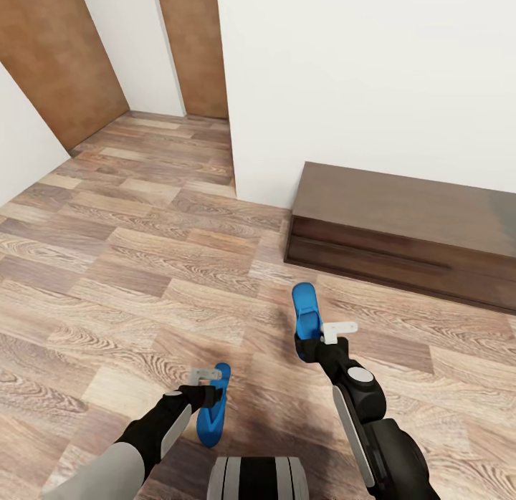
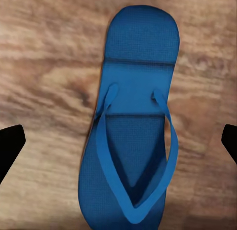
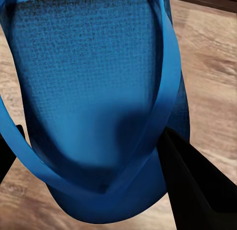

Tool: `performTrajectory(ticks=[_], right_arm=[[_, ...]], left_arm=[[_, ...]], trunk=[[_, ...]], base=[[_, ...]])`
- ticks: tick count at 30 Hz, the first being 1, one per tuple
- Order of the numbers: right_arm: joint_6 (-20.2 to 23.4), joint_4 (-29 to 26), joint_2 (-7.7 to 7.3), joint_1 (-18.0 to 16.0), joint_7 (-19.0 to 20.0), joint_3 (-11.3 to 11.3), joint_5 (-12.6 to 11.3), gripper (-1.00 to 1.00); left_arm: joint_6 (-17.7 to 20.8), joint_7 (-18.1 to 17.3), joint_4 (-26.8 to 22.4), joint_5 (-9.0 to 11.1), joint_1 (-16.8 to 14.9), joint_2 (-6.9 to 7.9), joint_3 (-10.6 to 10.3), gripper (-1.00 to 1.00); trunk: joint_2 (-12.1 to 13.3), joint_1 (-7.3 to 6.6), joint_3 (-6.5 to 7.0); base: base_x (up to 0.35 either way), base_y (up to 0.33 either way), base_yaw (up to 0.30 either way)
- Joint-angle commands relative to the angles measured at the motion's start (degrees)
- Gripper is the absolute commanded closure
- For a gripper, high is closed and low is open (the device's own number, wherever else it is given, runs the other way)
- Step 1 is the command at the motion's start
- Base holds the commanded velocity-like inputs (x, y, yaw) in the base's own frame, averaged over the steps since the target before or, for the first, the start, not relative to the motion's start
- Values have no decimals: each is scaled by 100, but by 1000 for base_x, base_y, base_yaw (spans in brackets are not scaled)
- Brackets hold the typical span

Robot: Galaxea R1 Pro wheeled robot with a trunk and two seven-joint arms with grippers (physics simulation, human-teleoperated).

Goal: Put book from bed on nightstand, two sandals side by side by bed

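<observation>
**One sandal in hand, bed not yet reached**

While the robot stands on the wood-plank floor (image 1: 129,271) near the long low dark-brown bench (image 1: 401,228), only the right arm carries a blue sandal. In the head view the right gripper (image 1: 315,340) has its sandal (image 1: 307,310) out ahead of it, on the side nearest the bench's front corner. The right wrist view shows that sandal (image 3: 89,92) very close, with a dark finger (image 3: 197,185) pressed against its edge, so this claw reads as clenched on the sandal.

The left gripper (image 1: 208,387) sits farther from the bench, back toward the robot's body, with the other sandal (image 1: 212,410) on the floor beneath its fingers. In the left wrist view that sandal (image 2: 136,126) lies lengthwise between two dark fingertips (image 2: 10,146) that stand wide apart at its sides and do not visibly touch it. From these pictures I can tell that the left claw does not grip the sandal.

Beyond the bench, a white wall (image 1: 373,70) rises, and tan wooden doors (image 1: 64,56) stand farther off past the wall's corner.

As for progress, I judge the sandal half to be midway: only one is picked up, and neither is yet set down beside the bed. Travelling there, placing the pair side by side, and moving the book to a nightstand all appear to remain.
</observation>
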Motion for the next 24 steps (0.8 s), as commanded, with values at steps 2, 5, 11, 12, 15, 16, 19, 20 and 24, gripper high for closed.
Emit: performTrajectory(ticks=[2,5,11,12,15,16,19,20,24], right_arm=[[35,-6,0,-3,-37,6,5,100],[35,-6,0,-3,-37,5,5,100],[35,-6,0,-3,-37,8,5,100],[35,-6,0,-3,-37,9,5,100],[35,-6,0,-3,-37,7,5,100],[36,-6,0,-3,-37,7,5,100],[35,-6,0,-3,-37,6,5,100],[37,-6,0,-3,-37,6,5,100],[40,-6,2,-3,-37,7,5,100]], left_arm=[[24,21,-15,44,2,5,-30,-100],[23,21,-17,39,5,5,-30,-100],[-92,23,9,24,7,2,-54,-100],[-113,24,12,22,7,0,-58,-100],[-164,27,18,19,7,-2,-68,-100],[-172,28,19,19,7,-3,-71,-100],[-192,29,17,18,10,-5,-78,-100],[-195,29,16,18,12,-5,-79,-100],[-203,29,11,17,14,-10,-83,-100]], trunk=[[-1,-1,-4],[-3,2,-26],[-11,17,-159],[-12,20,-181],[-13,22,-203],[-13,22,-203],[-13,22,-203],[-13,22,-203],[-13,22,-203]], base=[[0,0,0],[0,0,0],[0,0,0],[0,0,0],[0,0,0],[0,0,0],[0,0,0],[0,0,0],[0,0,0]])
